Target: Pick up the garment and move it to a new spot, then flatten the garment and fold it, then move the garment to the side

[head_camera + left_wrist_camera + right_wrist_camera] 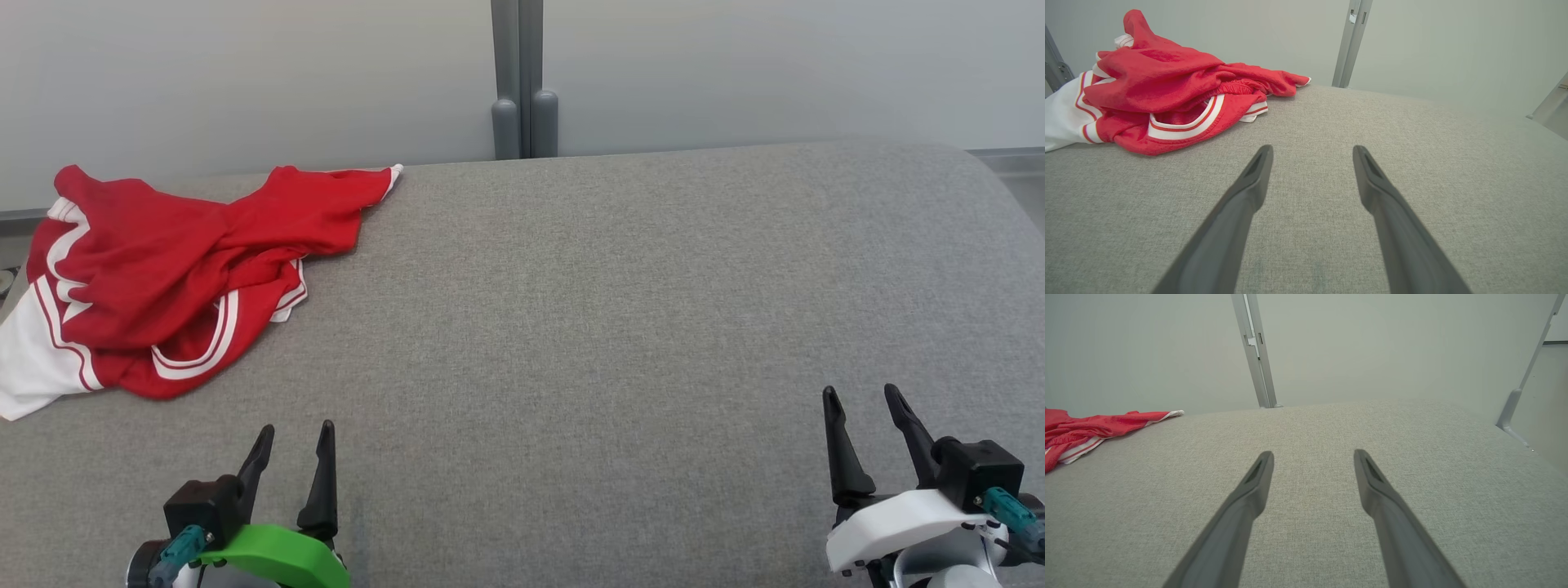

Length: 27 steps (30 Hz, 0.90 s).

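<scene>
Crumpled red-and-white garment [163, 278] lies on the grey woven tabletop [571, 327]; left gripper [298, 427] and right gripper [861, 391] both empty, tapered dark fingers [1251, 188] apart.

A: Garment [147, 278]: white panel runs off head view's left edge; crumpled folds hide the underlayers.
B: Noted. Right wrist view: left edge cuts most of it. Type unclear.

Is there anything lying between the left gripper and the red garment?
Nothing: bare grey upholstery alone separates the left gripper from the red garment, as the head and left wrist views both show.
</scene>
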Motion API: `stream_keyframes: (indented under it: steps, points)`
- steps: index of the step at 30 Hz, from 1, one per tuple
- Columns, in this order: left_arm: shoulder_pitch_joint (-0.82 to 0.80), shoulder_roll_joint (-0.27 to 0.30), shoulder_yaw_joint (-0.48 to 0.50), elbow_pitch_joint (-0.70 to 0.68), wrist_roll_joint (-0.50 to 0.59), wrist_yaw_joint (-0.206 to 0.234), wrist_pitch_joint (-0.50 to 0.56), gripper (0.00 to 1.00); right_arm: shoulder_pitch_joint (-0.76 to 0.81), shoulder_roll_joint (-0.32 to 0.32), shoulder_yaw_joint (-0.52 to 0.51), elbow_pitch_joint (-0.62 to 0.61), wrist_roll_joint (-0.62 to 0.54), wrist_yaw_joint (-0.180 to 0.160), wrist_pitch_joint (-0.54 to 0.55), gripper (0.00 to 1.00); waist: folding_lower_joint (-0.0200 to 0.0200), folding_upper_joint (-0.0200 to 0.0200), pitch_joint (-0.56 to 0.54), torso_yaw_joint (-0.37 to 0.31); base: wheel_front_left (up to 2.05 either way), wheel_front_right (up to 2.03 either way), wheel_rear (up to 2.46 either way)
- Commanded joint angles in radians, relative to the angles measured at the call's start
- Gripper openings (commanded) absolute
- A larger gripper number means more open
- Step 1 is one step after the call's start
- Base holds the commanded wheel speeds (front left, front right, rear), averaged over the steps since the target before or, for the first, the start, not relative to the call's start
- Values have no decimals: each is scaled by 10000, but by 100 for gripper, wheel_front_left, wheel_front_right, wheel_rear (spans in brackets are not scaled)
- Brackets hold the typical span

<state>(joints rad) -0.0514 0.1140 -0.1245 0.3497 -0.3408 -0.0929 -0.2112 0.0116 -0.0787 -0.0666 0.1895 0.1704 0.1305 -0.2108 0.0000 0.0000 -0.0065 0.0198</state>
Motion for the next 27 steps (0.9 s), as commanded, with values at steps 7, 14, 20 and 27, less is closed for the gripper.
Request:
stream_keyframes:
  steps: [7,14,20,27]
  points:
    - [-18,-70,131,36,795,-131,-212,100,61,-74,-57,-22,-667,3,-221,100,0,0,-8,-51,0,0,0]
    - [49,-134,190,122,1283,-194,-318,100,88,-76,-7,0,-1060,2,-324,100,0,0,-20,-65,0,0,0]
    - [53,-180,221,330,1816,-258,-451,100,111,-84,-18,-14,-1537,2,-455,100,0,0,-38,-46,0,0,0]
    - [123,-232,231,525,2225,-295,-565,100,201,-95,-14,44,-1934,2,-571,100,0,0,-96,-33,0,0,0]
